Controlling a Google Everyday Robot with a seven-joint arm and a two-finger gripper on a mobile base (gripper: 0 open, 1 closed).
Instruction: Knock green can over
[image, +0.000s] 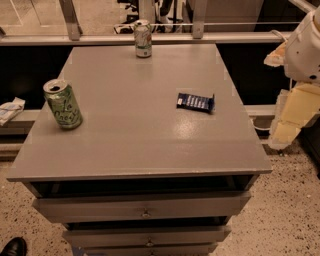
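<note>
The green can (63, 104) stands upright near the left edge of the grey cabinet top (140, 130). It is light green with darker green cursive lettering and an opened silver top. My gripper (289, 125) hangs off the right side of the cabinet, below the white arm (305, 47). It is far from the can and well above the height of the cabinet top. Nothing touches the can.
A mostly white can (143, 39) with green and red markings stands at the back edge. A dark blue snack bar (195, 102) lies right of centre. Drawers (145, 207) sit slightly open below the top. A shoe tip (14, 247) shows at bottom left.
</note>
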